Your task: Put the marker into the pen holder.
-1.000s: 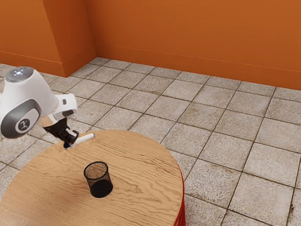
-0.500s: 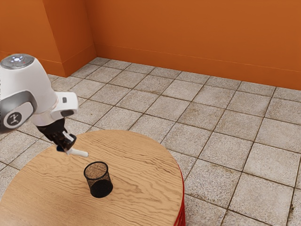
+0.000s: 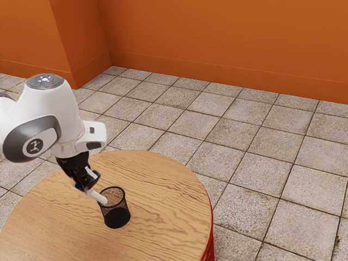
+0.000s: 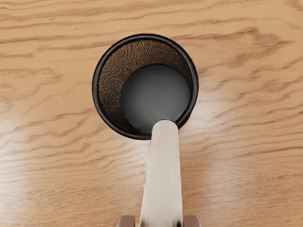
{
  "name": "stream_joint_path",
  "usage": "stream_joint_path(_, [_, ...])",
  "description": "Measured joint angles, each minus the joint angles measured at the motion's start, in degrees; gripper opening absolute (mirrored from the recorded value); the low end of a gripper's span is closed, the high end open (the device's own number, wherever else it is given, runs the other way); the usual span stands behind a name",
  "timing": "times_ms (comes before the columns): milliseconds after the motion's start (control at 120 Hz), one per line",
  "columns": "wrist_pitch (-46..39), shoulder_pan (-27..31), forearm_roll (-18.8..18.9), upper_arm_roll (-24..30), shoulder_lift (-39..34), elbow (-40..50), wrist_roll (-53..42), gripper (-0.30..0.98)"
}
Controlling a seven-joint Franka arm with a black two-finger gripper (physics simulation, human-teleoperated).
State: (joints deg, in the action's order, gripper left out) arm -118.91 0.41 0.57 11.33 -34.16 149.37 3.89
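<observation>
one black mesh pen holder (image 3: 116, 211) stands upright on a round wood table (image 3: 163, 190), orange wall (image 3: 217, 38) on the far side. the gripper (image 3: 89, 185) pinches a smooth, whitish, round-ended marker (image 3: 99, 197), tilted, its tip at the holder's rim on the exterior view's left.

Room inside the upright pen holder (image 3: 117, 218) lay open upward — its rim (image 4: 95, 87) stood beneath the marker (image 4: 162, 179), tabletop (image 3: 168, 217) spread around

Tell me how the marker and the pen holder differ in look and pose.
The marker is pale and slender; the pen holder is black, wider, and open-topped. The marker slants in the pincer, while the pen holder stands upright on the table.
</observation>
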Motion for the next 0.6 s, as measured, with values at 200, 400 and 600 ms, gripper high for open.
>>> stream_joint_path(200, [-1.43,0.11,0.68,-0.31,6.33,-5.42,-0.06,-0.03])
stream_joint_path(400, [-2.14,0.12,1.16,-1.98,8.3,-6.09,-0.21,-0.03])
stream_joint_path(600, [-3.0,0.11,0.58,-2.1,10.25,-6.08,-0.78,0.32])
